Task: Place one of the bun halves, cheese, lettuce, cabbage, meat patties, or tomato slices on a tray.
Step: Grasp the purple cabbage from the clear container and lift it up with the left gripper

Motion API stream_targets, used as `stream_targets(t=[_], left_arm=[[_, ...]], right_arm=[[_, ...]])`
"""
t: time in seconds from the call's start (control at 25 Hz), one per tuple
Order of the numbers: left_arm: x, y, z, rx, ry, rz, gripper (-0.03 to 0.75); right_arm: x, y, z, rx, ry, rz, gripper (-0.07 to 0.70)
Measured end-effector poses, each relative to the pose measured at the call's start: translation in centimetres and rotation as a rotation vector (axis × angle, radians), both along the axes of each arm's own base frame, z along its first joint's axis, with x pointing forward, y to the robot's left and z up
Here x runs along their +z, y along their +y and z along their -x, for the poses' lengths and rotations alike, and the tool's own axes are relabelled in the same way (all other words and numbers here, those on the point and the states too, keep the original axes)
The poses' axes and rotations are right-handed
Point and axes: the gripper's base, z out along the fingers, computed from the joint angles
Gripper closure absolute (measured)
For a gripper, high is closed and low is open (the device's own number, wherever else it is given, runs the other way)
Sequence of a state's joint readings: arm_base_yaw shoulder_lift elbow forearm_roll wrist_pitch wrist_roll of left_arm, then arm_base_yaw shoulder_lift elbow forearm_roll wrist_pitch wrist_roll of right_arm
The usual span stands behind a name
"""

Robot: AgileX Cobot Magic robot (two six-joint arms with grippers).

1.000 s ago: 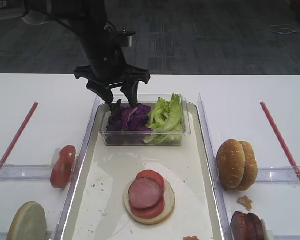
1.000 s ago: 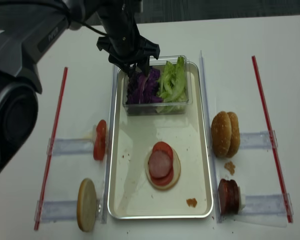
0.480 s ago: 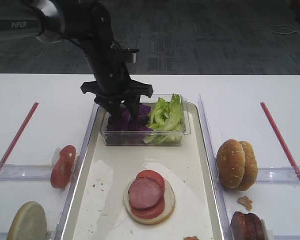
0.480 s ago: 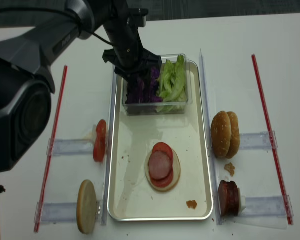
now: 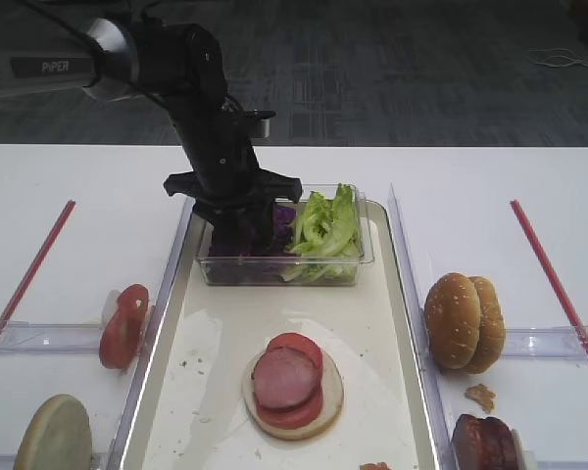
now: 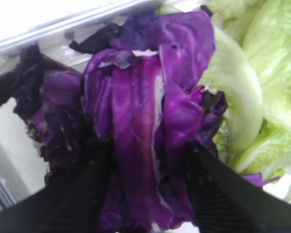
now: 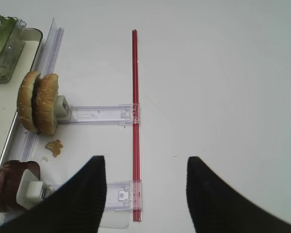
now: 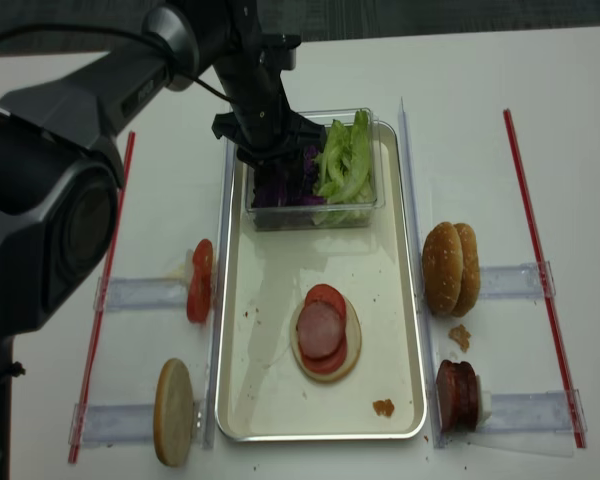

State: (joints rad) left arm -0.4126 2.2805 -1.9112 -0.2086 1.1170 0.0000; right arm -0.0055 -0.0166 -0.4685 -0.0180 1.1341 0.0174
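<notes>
My left gripper (image 6: 148, 150) is down inside the clear plastic box (image 5: 279, 269) at the far end of the tray (image 5: 392, 323). Its jaws stand apart on either side of a clump of purple cabbage (image 6: 145, 121), which fills the gap between them. Frilly green lettuce (image 5: 325, 225) fills the right part of the same box. Nearer on the tray lies a bun half (image 5: 325, 399) with a tomato slice (image 5: 296, 343) and a meat patty (image 5: 286, 377) on it. My right gripper (image 7: 145, 159) hovers open and empty above the table right of the tray.
Two sesame bun halves (image 5: 464, 321) stand on edge in a clear holder right of the tray, with meat patties (image 5: 482, 443) nearer. Left of the tray stand tomato slices (image 5: 124, 323) and a bun half (image 5: 54, 436). Red strips (image 5: 554, 279) run along both sides.
My left gripper has dropped from just above the box down into the cabbage, and its jaws have narrowed around the clump. The right gripper has not moved.
</notes>
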Motion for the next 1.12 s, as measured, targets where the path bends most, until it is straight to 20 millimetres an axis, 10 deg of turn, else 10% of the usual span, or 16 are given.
stream_targets(t=[0.56,1.12], left_arm=[[-0.3,-0.1,0.1,-0.016,0.016,0.001,0.630],[3.3,-0.5,-0.9,-0.032,-0.038,0.019,0.641]], right_arm=[[0.0,0.0,0.0,0.001,0.000,0.002,0.234],[0.0,0.0,0.0,0.002,0.000,0.004,0.234]])
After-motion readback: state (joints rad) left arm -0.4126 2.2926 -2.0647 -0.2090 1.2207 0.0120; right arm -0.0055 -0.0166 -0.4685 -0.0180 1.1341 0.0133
